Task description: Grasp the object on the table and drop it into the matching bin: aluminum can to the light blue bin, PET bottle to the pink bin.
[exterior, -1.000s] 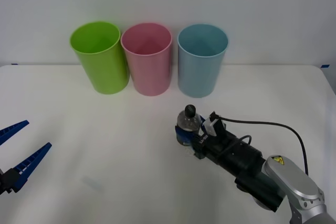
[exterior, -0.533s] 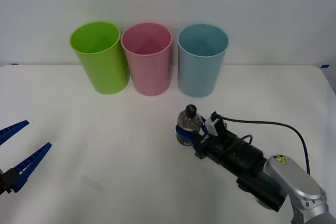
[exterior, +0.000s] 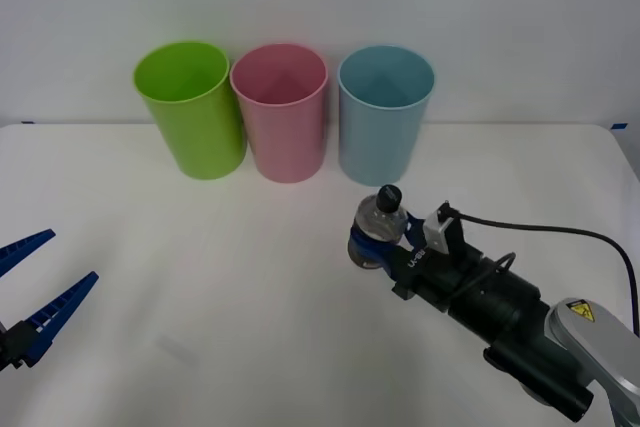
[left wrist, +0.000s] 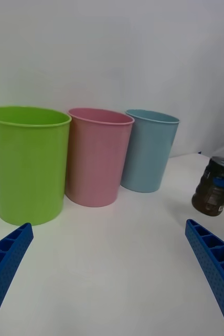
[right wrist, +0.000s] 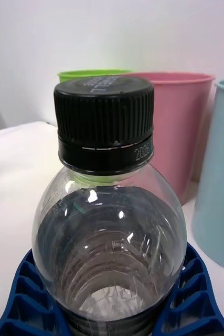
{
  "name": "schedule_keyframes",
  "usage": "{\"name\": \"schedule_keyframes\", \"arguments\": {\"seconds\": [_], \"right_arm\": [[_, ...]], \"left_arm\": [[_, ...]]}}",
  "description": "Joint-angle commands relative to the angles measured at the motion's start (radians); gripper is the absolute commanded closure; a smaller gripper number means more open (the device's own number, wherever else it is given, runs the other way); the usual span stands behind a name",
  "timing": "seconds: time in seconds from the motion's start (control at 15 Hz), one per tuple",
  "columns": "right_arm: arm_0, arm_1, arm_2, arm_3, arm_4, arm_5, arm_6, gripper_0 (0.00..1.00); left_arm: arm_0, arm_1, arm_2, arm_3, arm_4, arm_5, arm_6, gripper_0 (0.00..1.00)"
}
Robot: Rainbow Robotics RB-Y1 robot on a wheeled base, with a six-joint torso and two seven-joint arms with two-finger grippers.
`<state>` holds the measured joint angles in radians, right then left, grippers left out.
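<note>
The PET bottle is small and clear, with a black cap and a dark label band. My right gripper is shut on its lower body and holds it upright just above the white table, in front of the light blue bin. The right wrist view has the bottle close up between blue fingers, and the pink bin stands behind it. The pink bin is left of the blue one. My left gripper waits open at the table's near left.
A lime green bin stands left of the pink bin, the three in a row along the back of the table. In the left wrist view the bottle hangs right of the light blue bin. A black cable trails from the right wrist.
My right gripper has lifted the bottle off the table and carried it a little right and toward the light blue bin. The left arm has not moved.
</note>
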<state>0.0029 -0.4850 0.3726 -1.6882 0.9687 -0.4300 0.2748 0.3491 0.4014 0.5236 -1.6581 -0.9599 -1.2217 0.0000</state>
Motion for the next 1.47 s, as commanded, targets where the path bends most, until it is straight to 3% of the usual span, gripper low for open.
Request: {"name": "schedule_keyframes", "arguments": {"seconds": [0.07, 0.33, 0.93, 1.13, 1.47], "right_arm": [[0.045, -0.053, -0.011, -0.117, 0.001, 0.014, -0.109, 1.00], [0.092, -0.119, -0.064, -0.274, 0.001, 0.027, -0.295, 1.00], [0.097, -0.238, -0.221, -0.462, -0.018, 0.048, -0.649, 1.00], [0.042, -0.296, -0.222, -0.484, -0.056, 0.091, -0.690, 1.00], [-0.110, -0.314, -0.199, -0.418, -0.056, 0.108, -0.729, 1.00]], "left_arm": [[0.000, 0.000, 0.000, 0.000, 0.000, 0.000, 0.000, 0.00], [0.000, 0.000, 0.000, 0.000, 0.000, 0.000, 0.000, 0.00], [0.000, 0.000, 0.000, 0.000, 0.000, 0.000, 0.000, 0.00], [0.000, 0.000, 0.000, 0.000, 0.000, 0.000, 0.000, 0.00], [0.000, 0.000, 0.000, 0.000, 0.000, 0.000, 0.000, 0.00]]}}
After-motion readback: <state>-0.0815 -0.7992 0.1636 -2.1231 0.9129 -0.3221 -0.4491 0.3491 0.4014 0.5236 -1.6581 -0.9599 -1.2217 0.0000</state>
